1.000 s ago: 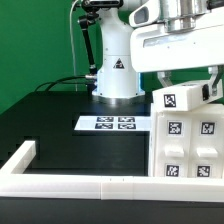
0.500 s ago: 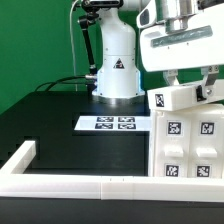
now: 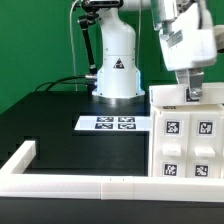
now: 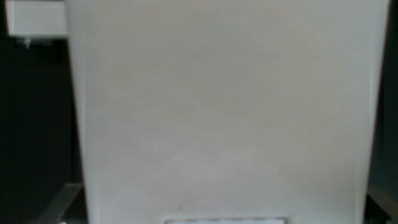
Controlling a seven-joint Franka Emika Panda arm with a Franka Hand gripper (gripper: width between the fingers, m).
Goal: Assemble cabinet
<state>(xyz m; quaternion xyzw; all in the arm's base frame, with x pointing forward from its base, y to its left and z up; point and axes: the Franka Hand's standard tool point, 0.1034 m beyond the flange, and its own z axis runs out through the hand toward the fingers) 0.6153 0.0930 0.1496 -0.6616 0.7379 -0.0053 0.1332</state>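
Exterior view: cabinet at right of frame, standing on the black desk, cut off by the right edge, four square tags showing on its front face. Directly above its top, gripper reaching down from the upper right, fingertips at the top block. Jaw partly open, holding the white top block of the cabinet. Marker board flat on the desk at centre, just left of the cabinet. Robot base behind the board, upper centre. Long white rail along the bottom of frame, turning up at the lower left corner. Wrist view: filled mostly by the top of the held white block, blurred, dark strip beside it.
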